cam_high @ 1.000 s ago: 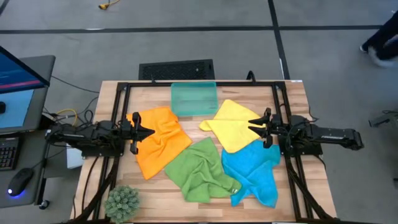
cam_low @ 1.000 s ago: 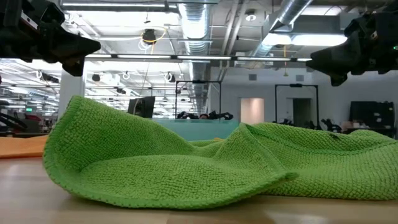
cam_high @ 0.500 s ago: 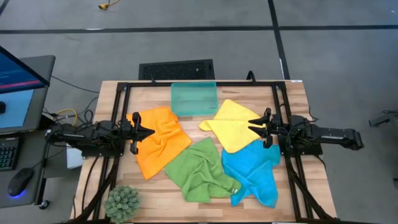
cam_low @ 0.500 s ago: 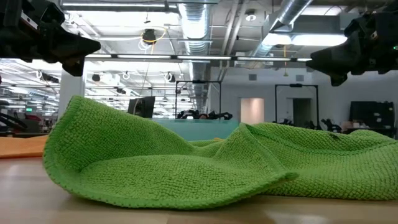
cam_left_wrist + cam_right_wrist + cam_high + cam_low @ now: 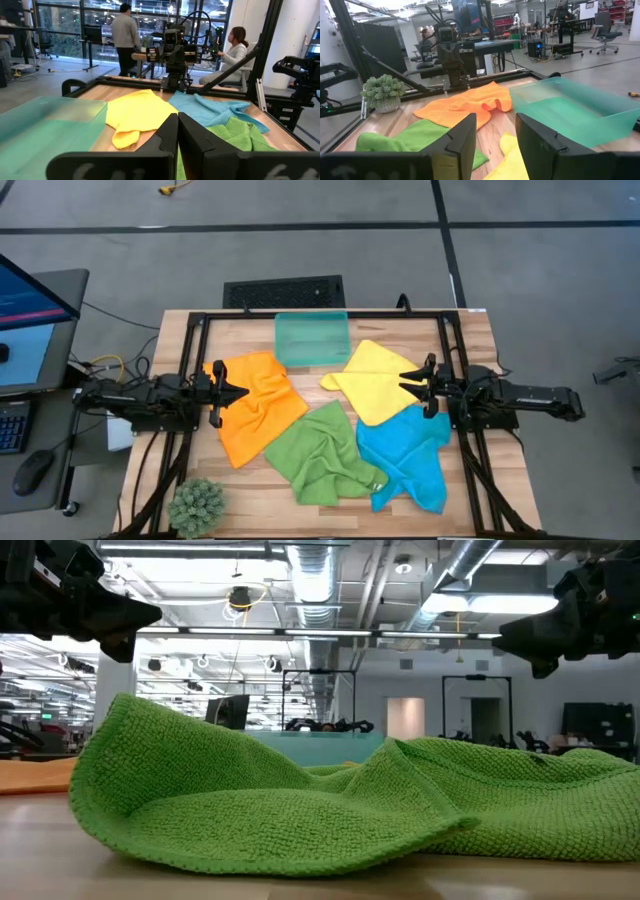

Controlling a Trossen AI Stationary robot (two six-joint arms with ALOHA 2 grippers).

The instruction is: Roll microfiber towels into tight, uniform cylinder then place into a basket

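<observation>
Left gripper (image 5: 240,392) fingers together over orange towel (image 5: 255,406), right gripper (image 5: 405,381) parted above yellow towel (image 5: 375,380), basket (image 5: 320,747) in plain view at far edge

four towels: orange (image 5: 255,406), green (image 5: 320,452), yellow (image 5: 375,382), blue (image 5: 405,458); one basket (image 5: 312,338); one plant ball (image 5: 197,505).

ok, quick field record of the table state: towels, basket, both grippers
towels: orange towel, green towel, yellow towel, blue towel, all loose and unrolled
basket: basket at far edge, no towel inside
left gripper: left gripper over orange towel, jaws shut, holds nothing
right gripper: right gripper over yellow towel, jaws open
other: plant ball, near left corner
</observation>
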